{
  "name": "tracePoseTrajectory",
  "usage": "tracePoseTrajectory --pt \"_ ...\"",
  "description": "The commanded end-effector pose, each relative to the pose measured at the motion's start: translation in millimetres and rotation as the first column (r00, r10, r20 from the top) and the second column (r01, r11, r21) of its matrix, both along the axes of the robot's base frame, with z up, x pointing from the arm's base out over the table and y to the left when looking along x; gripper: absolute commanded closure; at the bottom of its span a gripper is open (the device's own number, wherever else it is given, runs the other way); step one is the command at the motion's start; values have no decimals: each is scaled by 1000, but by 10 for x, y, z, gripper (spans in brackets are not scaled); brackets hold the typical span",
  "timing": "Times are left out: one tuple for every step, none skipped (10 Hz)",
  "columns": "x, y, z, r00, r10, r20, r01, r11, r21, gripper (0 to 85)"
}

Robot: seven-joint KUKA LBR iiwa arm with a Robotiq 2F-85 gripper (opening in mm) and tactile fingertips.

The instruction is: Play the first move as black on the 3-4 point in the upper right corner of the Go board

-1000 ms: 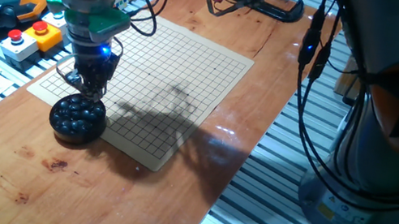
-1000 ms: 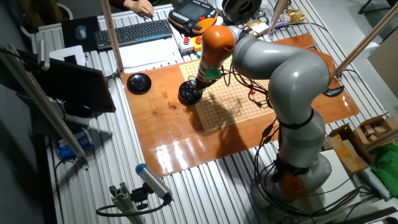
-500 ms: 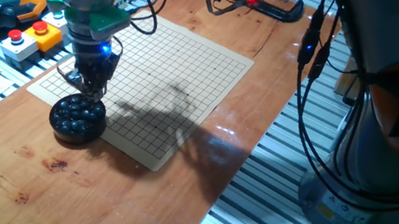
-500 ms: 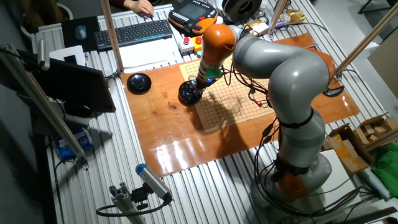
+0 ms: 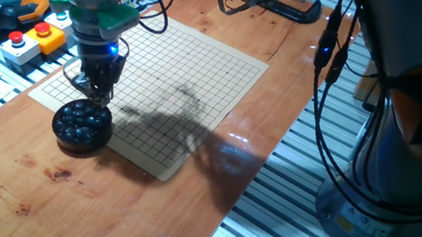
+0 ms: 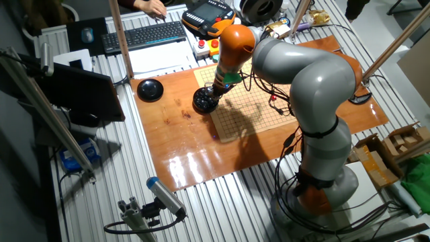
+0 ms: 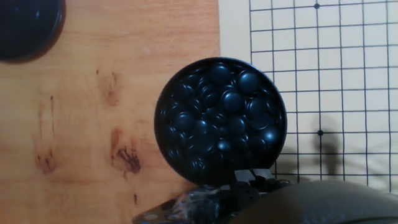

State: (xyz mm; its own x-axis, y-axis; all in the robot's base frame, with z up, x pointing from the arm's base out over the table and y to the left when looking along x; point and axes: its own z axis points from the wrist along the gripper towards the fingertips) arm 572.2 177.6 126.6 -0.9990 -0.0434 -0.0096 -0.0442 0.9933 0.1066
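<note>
My claw (image 5: 96, 97) hung directly over the black bowl (image 5: 82, 125), which sat across the edge of the Go board (image 5: 173, 86), toward the tabletop's near left corner in the fixed view from the board's side. The black stones (image 7: 224, 118) lay straight below my fingertips, so I judged the move turned on a plain vertical drop. They were small, round and glossy, heaped touching with no long axis to align to; my claw was shut, but I could not tell whether it held one.
</note>
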Motion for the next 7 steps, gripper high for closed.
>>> tracePoseTrajectory --pt "-14 -4 2 1000 23 -5 -23 1000 0 843" --pt "-30 -2 3 998 54 -10 -54 999 -2 843" --pt "-40 -9 4 996 90 -16 -90 996 -6 843" --pt "-60 -14 14 993 117 -23 -117 993 -8 843" --pt "-101 -20 13 992 126 -23 -126 992 -4 843" --pt "-129 -26 9 991 134 -23 -134 991 2 843" --pt "-144 -20 14 990 141 -28 -141 990 3 843"
